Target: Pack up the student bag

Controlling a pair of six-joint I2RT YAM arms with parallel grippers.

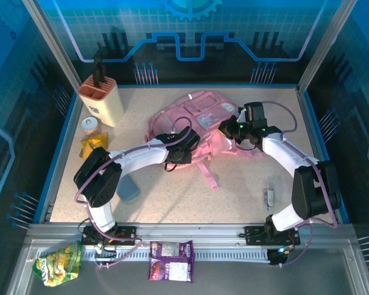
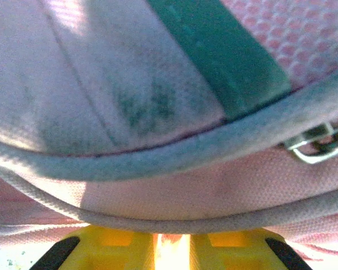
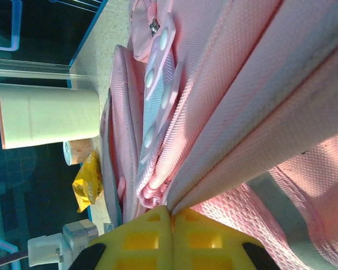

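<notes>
Right gripper (image 3: 170, 212) is clenching a fold of the student bag (image 1: 203, 110) toward the far edge of the worktop (image 1: 234, 190); left gripper (image 2: 172, 241), state indiscernible, is facing the bag.

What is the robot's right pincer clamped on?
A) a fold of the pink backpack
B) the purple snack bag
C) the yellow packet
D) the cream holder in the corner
A: in the right wrist view, the right pincer is shut, with a fold of the pink student bag pinched between its yellow fingers.
</notes>
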